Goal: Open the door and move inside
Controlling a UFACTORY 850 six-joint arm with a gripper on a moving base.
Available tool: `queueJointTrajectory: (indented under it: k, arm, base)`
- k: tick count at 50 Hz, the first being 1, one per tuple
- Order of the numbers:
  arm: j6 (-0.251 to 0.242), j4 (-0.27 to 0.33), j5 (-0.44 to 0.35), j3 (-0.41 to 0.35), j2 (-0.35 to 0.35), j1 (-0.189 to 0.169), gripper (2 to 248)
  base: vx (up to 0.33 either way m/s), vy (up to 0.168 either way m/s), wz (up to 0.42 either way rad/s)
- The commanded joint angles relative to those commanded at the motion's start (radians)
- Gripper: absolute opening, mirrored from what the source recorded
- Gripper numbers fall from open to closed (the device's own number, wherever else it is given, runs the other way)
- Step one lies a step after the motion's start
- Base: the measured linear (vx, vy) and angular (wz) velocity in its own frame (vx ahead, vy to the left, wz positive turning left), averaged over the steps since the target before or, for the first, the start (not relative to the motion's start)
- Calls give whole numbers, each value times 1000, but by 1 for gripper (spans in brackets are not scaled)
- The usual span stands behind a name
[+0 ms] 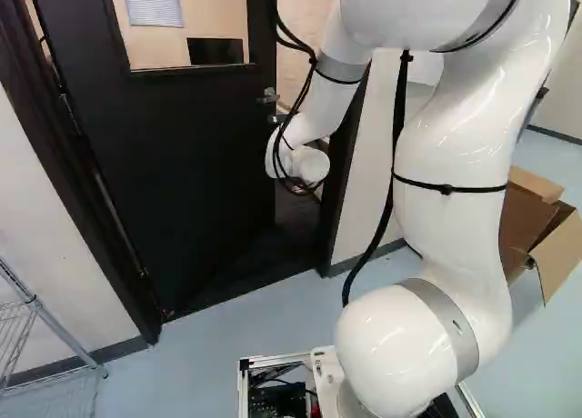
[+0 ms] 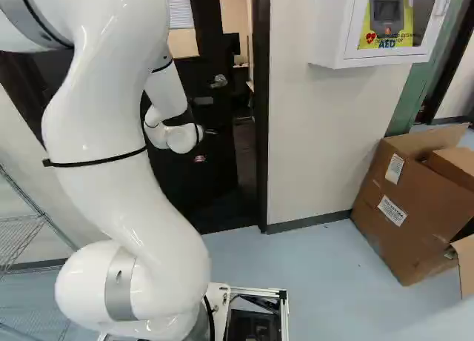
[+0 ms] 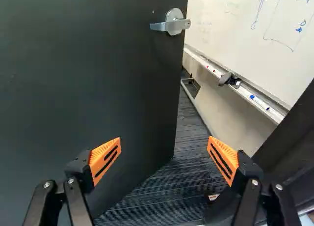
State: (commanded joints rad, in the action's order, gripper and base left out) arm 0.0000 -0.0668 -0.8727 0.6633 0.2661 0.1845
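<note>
The black door (image 1: 195,154) stands partly open, swung inward, with a gap between its free edge and the door frame (image 1: 344,164). Its silver handle (image 1: 267,96) also shows in the right base view. In both base views the white wrist is before the doorway, and my gripper cannot be made out clearly against the dark door. In the wrist view my gripper (image 3: 164,155) is open and empty, one finger over the door's face, the other over the gap near the frame. Ahead of it, clear of both fingers, is the door handle (image 3: 174,22).
Beyond the gap are dark carpet (image 3: 181,162) and a whiteboard (image 3: 245,24) with a marker tray. Right of the doorway stand a wall with a white AED cabinet (image 2: 333,30) and a cardboard box (image 2: 404,207). A wire rack (image 1: 36,345) stands at the left.
</note>
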Motion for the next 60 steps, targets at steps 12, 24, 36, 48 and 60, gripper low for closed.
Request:
queueJointTrajectory:
  k: [12, 24, 36, 48, 60]
  arm:
    - [0, 0, 0, -66, -57, -11, 247]
    - [0, 0, 0, -131, -114, -22, 247]
    - [0, 0, 0, -197, -174, -37, 247]
    - [0, 0, 0, -258, -232, -54, 247]
    - [0, 0, 0, -320, -293, -74, 247]
  base:
    - [0, 0, 0]
    - [0, 0, 0]
    - [0, 0, 0]
    - [0, 0, 0]
    - [0, 0, 0]
